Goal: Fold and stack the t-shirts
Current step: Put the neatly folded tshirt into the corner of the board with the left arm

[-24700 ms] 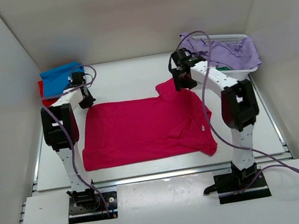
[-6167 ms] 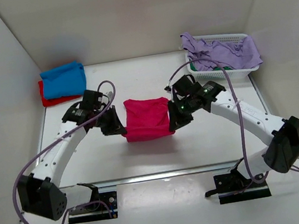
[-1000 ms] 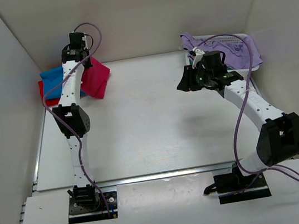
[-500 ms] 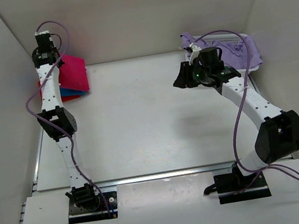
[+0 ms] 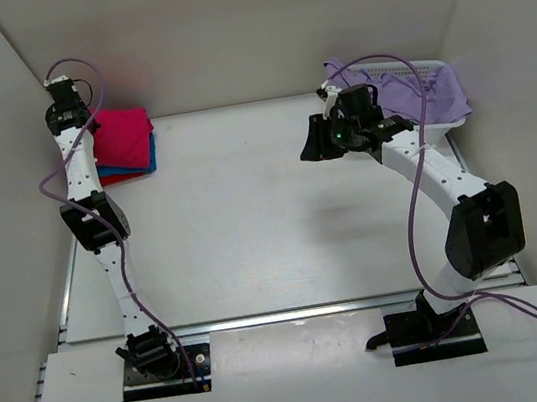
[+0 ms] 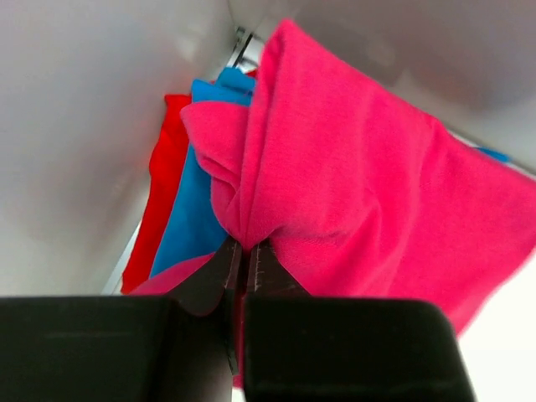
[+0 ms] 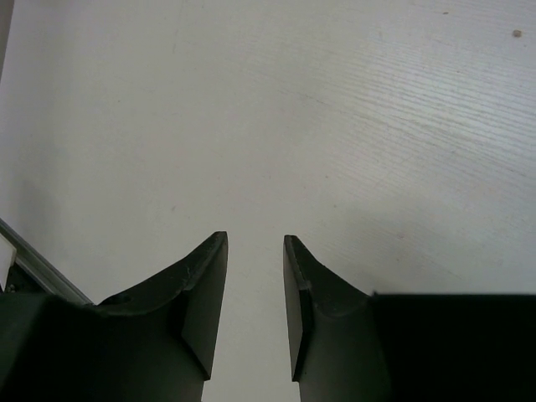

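The folded crimson-pink t-shirt (image 5: 121,130) lies on the blue t-shirt (image 5: 138,163) and red t-shirt (image 5: 115,176) at the back left corner. My left gripper (image 5: 72,116) is shut on a pinched fold of the pink shirt (image 6: 352,176); the blue shirt (image 6: 197,209) and red shirt (image 6: 159,201) show beneath it in the left wrist view. My right gripper (image 5: 318,141) is open and empty above bare table (image 7: 335,126), its fingers (image 7: 201,285) a little apart, left of the basket.
A white slatted basket (image 5: 409,69) at the back right holds lilac cloth (image 5: 404,95) draped over its rim. White walls enclose the table on the left, back and right. A metal rail (image 5: 295,310) runs along the near edge.
My left arm has carried the pink shirt left and set it onto the blue and red stack. My right gripper has swung a little left, away from the basket.
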